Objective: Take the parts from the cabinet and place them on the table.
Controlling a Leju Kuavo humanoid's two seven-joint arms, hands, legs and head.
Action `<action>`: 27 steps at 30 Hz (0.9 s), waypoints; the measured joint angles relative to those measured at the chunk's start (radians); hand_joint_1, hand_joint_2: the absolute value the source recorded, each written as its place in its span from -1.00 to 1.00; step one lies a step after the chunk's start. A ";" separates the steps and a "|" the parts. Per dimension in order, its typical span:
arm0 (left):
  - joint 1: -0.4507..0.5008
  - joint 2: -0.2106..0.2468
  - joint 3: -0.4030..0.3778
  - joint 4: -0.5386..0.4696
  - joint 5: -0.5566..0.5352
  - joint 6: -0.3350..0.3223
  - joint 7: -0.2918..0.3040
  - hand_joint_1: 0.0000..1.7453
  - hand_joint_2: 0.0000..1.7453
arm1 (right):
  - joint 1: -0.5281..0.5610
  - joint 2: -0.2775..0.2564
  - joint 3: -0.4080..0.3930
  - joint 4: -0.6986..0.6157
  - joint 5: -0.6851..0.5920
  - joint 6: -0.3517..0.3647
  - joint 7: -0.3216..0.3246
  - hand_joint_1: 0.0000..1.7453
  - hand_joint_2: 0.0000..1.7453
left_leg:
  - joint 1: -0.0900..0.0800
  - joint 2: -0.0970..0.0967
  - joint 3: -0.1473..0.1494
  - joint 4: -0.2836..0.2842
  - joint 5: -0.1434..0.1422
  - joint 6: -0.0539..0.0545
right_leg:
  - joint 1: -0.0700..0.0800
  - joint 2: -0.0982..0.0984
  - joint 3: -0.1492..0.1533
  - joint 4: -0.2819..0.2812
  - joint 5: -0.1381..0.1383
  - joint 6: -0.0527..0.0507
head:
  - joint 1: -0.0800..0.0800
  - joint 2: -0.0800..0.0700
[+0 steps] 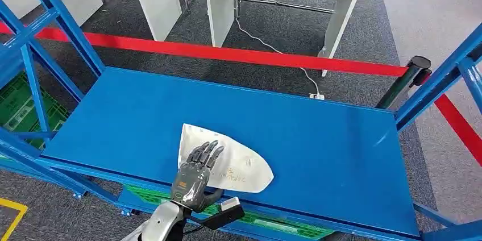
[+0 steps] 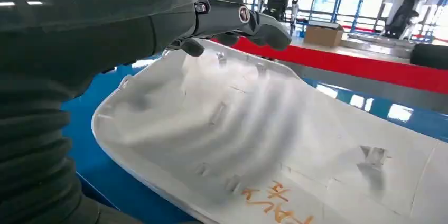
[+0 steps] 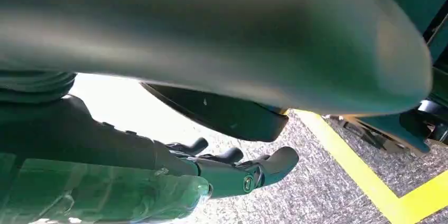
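Step in hand: taking hold of the white part (image 1: 226, 166), a curved plastic shell lying hollow side up on the blue shelf (image 1: 318, 138) of the cabinet, near the shelf's front edge and left of its middle.
Left hand: the left hand (image 1: 196, 175) reaches in over the front edge, its fingers (image 2: 240, 20) stretched flat and apart above the shell's rim. The left wrist view shows them just over the rim with nothing clamped; whether they touch the plastic I cannot tell.
Right hand: the right hand (image 3: 232, 168) hangs low over speckled grey floor (image 3: 327, 192) with yellow lines, its fingers loosely apart and holding nothing.
Doing it well: in my judgement the shell is thin, light and slippery, so a top-down press would only slide it. Better to curl the fingers over the near rim with the thumb under the edge, pinch the wall firmly, then lift it level and draw it back clear of the blue frame posts (image 1: 62, 22) before turning towards the table.
Risk: the shell may tip or pivot if gripped at one end.
Writing: orange handwritten marks on the inside of the shell (image 2: 274, 203), partly cut off and not legible; faint marks in the head view are too small to read.
Brands: none readable.
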 joint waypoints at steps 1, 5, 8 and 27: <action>0.000 0.000 0.000 0.001 0.000 0.000 0.000 -1.00 1.00 | 0.000 0.000 0.000 0.000 0.000 0.000 0.000 -1.00 -1.00 | 0.000 0.000 0.000 0.000 0.000 0.000 | 0.000 0.000 0.000 0.000 0.000 0.000 | 0.000 0.000; -0.002 -0.002 0.000 0.005 0.000 0.000 0.000 -0.30 1.00 | 0.000 0.000 0.000 0.000 0.000 0.000 0.000 -1.00 -1.00 | 0.000 0.000 0.000 0.000 0.000 0.000 | 0.000 0.000 0.000 0.000 0.000 0.000 | 0.000 0.000; -0.001 -0.004 0.000 0.008 0.000 -0.008 0.000 0.94 1.00 | 0.000 0.000 0.000 0.000 0.000 0.000 0.000 -1.00 -1.00 | 0.000 0.000 0.000 0.000 0.000 0.000 | 0.000 0.000 0.000 0.000 0.000 0.000 | 0.000 0.000; -0.019 -0.006 0.001 0.034 0.002 -0.016 0.005 1.00 1.00 | 0.000 0.002 0.000 0.000 0.000 -0.001 0.000 -1.00 -1.00 | 0.000 0.000 0.001 0.000 0.000 0.000 | 0.000 0.000 0.001 0.000 0.000 0.000 | 0.000 0.000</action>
